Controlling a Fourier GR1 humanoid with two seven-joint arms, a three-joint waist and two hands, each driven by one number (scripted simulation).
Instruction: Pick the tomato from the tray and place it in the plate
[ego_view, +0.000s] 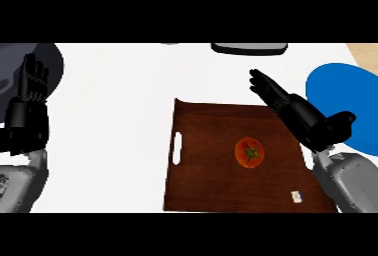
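Note:
A red tomato with a green stem lies near the middle of a dark brown wooden tray. A blue plate sits to the right of the tray, partly behind my right hand. My right hand hovers over the tray's right edge, up and to the right of the tomato, fingers straight and open, thumb out toward the plate. It holds nothing. My left hand rests open at the far left edge, fingers up.
A grey object lies at the counter's far edge, above the tray. The tray has a slot handle on its left side and a small white label near its lower right corner. White counter lies left of the tray.

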